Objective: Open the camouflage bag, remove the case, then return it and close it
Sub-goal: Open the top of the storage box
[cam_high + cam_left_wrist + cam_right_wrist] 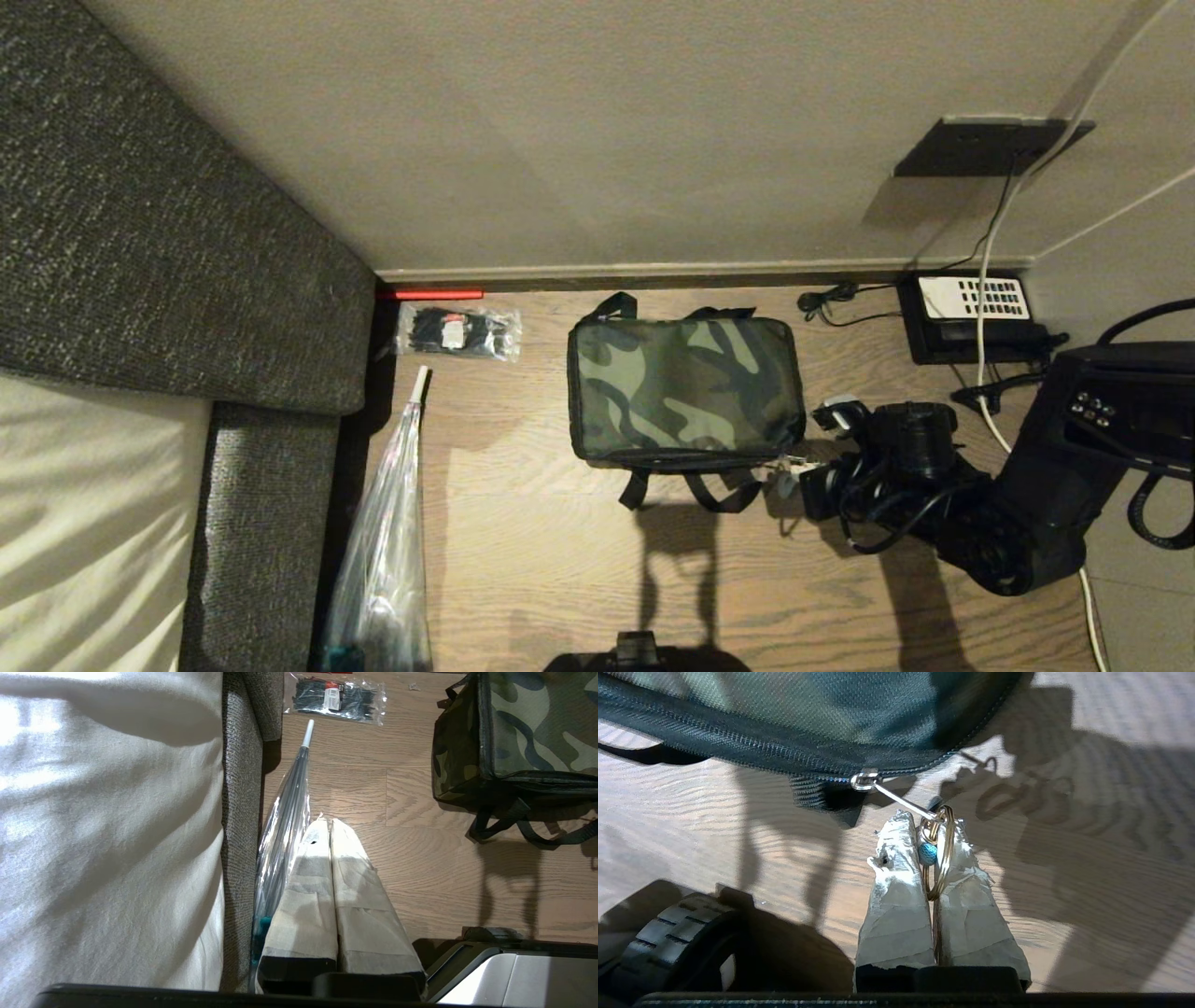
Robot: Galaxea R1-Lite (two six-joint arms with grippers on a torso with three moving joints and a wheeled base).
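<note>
The camouflage bag [686,387] sits on the wooden floor with its lid flat, its black straps lying on the near side. My right gripper [789,469] is at the bag's near right corner. In the right wrist view it [927,826] is shut on a gold key ring [941,858] with a small blue bead. A thin metal link runs from the ring to the zipper slider [863,781] on the bag's black zipper trim [738,742]. The case is in view. My left gripper [330,822] is shut on nothing and hangs parked over the floor, left of the bag [528,728].
A grey upholstered bed edge [168,233] fills the left. A folded clear umbrella [387,523] and a packet of black ties [457,331] lie beside it. A black telephone with a white keypad [976,313] and cables sit at the back right by the wall.
</note>
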